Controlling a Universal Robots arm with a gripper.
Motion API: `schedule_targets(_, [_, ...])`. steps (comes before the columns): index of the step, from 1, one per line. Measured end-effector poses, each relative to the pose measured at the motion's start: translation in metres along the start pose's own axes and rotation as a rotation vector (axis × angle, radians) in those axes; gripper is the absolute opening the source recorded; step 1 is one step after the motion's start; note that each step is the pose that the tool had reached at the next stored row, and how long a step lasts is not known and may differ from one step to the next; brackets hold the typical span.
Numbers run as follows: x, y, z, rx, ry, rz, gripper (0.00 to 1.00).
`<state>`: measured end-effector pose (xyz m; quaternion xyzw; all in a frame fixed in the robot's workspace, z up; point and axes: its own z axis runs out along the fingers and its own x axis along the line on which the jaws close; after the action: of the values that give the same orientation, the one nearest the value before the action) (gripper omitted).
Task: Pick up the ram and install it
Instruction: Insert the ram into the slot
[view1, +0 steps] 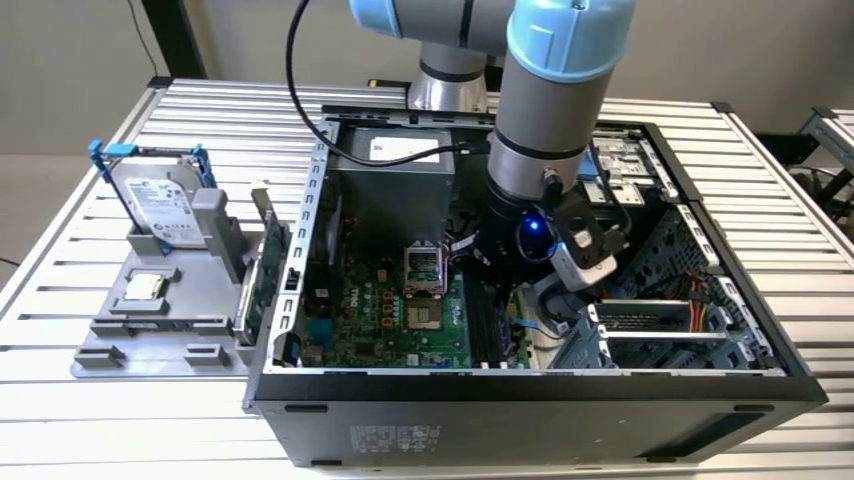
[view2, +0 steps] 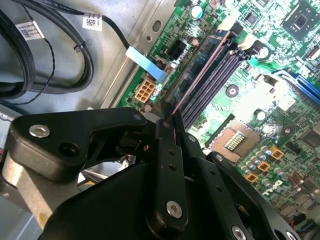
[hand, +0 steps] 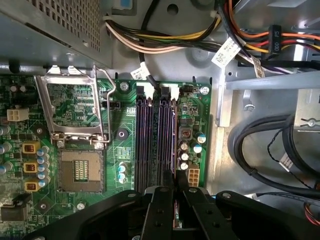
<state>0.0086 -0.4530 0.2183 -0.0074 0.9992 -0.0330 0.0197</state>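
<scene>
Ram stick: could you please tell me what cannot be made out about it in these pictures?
- Exterior view: the arm blocks the spot where the stick is held.
- Second wrist view: the ram appears edge-on as a thin line, and the gripper hides its near end.
- First wrist view: I cannot tell whether it touches the slots, as the gripper covers their near ends.

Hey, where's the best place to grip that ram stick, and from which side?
Pinch the ram along its upper long edge, near the middle, across the two flat faces, coming from above. It is thin and flat, and its lower edge must stay free for the black slots. The claw is shut on it that way now, above them.
</scene>
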Motion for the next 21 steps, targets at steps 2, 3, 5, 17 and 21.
schedule_targets(2, [0.0002,0.0004,0.0,0.0005,-0.0001,0.0,0.0])
schedule_targets(3, [0.0009,0.0005,-0.0001,0.0009,0.0,0.003,0.0])
schedule_targets(5, [0.0012,0.0014,-0.0002,0.001,-0.0004,0.007,0.0])
schedule_targets(17, [0.0025,0.0021,0.0018,0.0027,0.0022,0.048,0.0])
schedule_targets(21, [0.0025,0.0021,0.002,0.0028,0.0022,0.048,0.0])
